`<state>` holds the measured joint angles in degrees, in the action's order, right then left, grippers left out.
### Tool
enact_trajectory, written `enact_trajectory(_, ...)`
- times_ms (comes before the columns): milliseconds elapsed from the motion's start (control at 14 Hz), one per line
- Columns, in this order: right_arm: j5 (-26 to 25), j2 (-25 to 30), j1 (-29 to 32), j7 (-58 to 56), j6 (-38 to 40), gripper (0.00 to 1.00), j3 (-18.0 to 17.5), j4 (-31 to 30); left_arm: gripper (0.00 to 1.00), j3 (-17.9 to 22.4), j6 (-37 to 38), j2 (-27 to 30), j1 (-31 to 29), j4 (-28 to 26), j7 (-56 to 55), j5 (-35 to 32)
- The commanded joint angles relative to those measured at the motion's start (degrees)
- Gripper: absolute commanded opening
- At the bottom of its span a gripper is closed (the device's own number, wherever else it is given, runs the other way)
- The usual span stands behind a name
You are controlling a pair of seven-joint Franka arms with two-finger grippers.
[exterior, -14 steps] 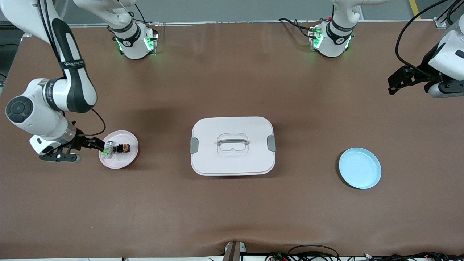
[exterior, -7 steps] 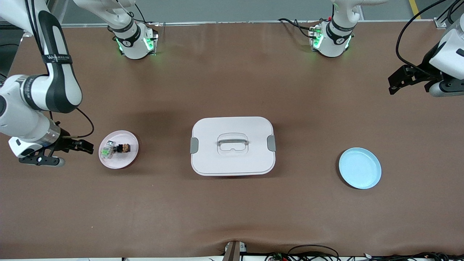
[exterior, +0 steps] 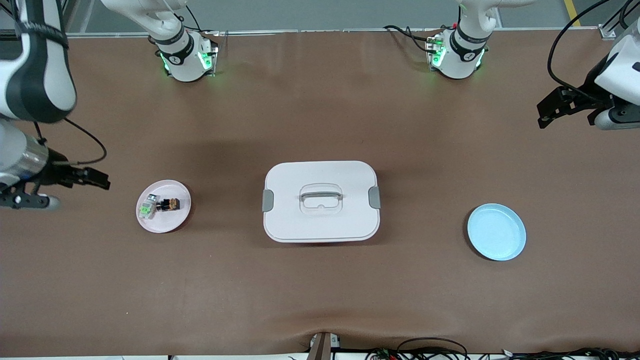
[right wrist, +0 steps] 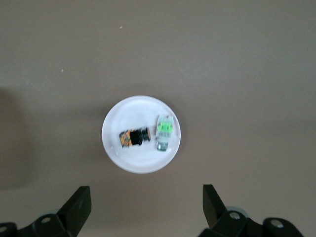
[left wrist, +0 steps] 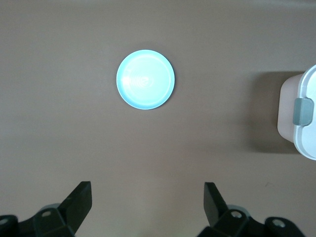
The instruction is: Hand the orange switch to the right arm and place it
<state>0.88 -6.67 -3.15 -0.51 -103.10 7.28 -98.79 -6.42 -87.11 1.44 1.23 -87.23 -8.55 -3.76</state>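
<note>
The orange switch (exterior: 170,204) lies on the small pink plate (exterior: 177,217) toward the right arm's end of the table, beside a white-grey part with a green face (exterior: 147,209). The right wrist view shows the switch (right wrist: 133,138), the green-faced part (right wrist: 165,130) and the plate (right wrist: 140,163). My right gripper (exterior: 97,178) is open and empty, up over the table beside the plate near that end's edge. My left gripper (exterior: 549,110) is open and empty, up over the table's other end, waiting. The pale blue plate (exterior: 496,231) is empty and shows in the left wrist view (left wrist: 145,79).
A white lidded box (exterior: 320,201) with grey side clips and a grey handle stands in the middle of the table; its edge shows in the left wrist view (left wrist: 302,118). The two arm bases (exterior: 185,55) (exterior: 456,52) stand along the table's edge farthest from the front camera.
My right gripper has drawn back from the pink plate and risen, moving toward its end of the table. The switch stays on the plate. The left arm has barely moved.
</note>
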Motion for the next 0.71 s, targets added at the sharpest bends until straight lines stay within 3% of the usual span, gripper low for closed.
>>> enact_trajectory(0, 0.17, 7.61, -0.28, 0.51, 4.39, 1.0, 0.02, -3.24, 1.0, 0.62, 0.54, 1.19, 0.09, -0.57, 1.35, 1.03)
enact_trajectory(285, -0.36, 19.57, -0.19, 0.34, 3.35, 1.0, 0.02, -12.03, 1.0, 0.54, 0.72, 1.46, 0.09, -0.57, 1.35, 1.03)
enact_trajectory(641, -0.88, 27.05, -0.02, -0.19, -2.0, 1.0, 0.02, -18.1, 1.0, 0.54, 0.72, 1.46, -0.53, -0.22, 1.44, 1.03)
